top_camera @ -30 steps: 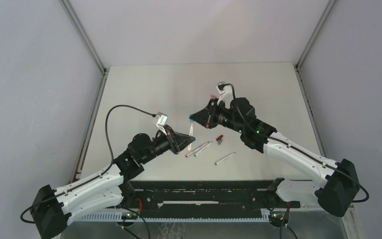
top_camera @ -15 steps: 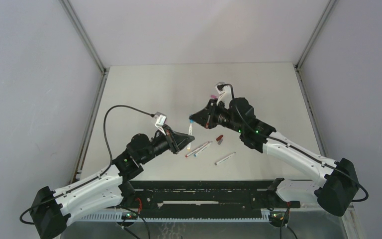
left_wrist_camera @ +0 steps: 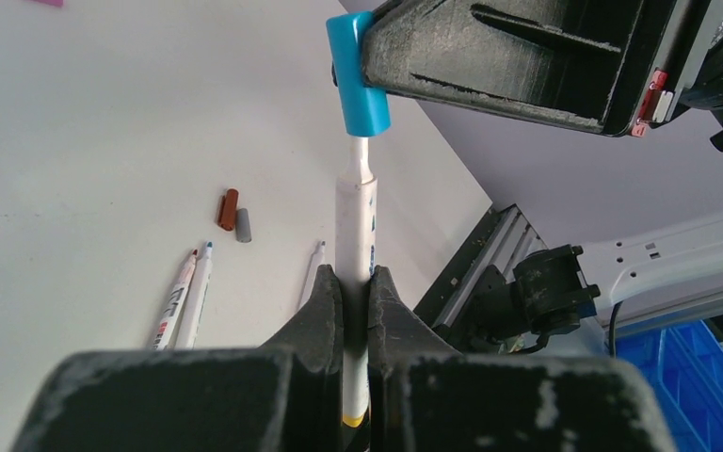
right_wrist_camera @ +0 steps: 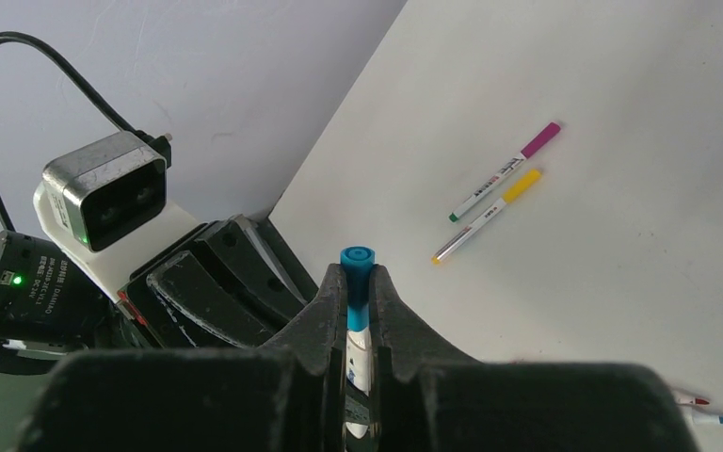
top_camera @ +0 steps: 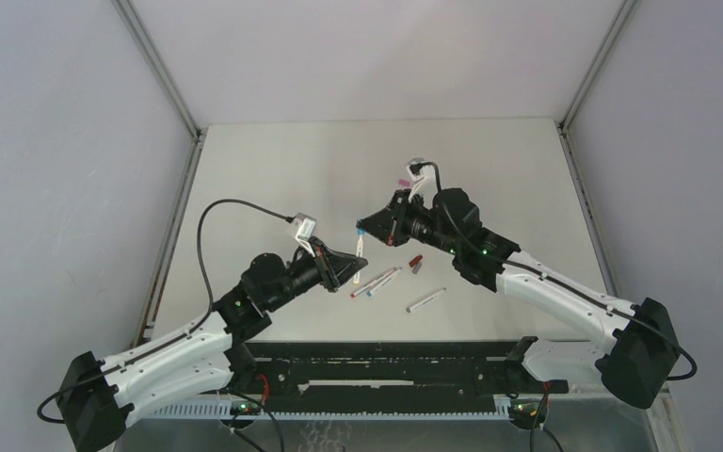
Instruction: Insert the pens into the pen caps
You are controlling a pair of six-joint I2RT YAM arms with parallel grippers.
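1. Looking down from the top camera, I see my two arms meet above the middle of the table [top_camera: 273, 169]
2. My left gripper [left_wrist_camera: 354, 282] is squeezed tight on a white pen [left_wrist_camera: 355, 221]. It grips the pen low on its body, and the pen sticks straight out past the fingers
3. My right gripper [right_wrist_camera: 359, 282] is squeezed tight on a blue cap [right_wrist_camera: 358, 268]. The closed end of the cap pokes out just past the fingers
4. The thin tip of the white pen meets the open end of the blue cap. I cannot tell how far in it goes
5. The white pen and the blue cap are both up in the air above the table
6. On the table, a pen with a red tip [left_wrist_camera: 177, 301] and a pen with a blue tip [left_wrist_camera: 198, 287] lie side by side. A third pen [left_wrist_camera: 313, 268] lies near them, on the right in my left wrist view
7. A dark red cap [left_wrist_camera: 229, 209] and a grey cap [left_wrist_camera: 243, 226] lie right next to each other, near the tips of those two pens
8. In my right wrist view, two more pens lie side by side on the table, well away from the grippers: a pen with a purple cap [right_wrist_camera: 504, 174] and a pen with a yellow cap [right_wrist_camera: 488, 215]
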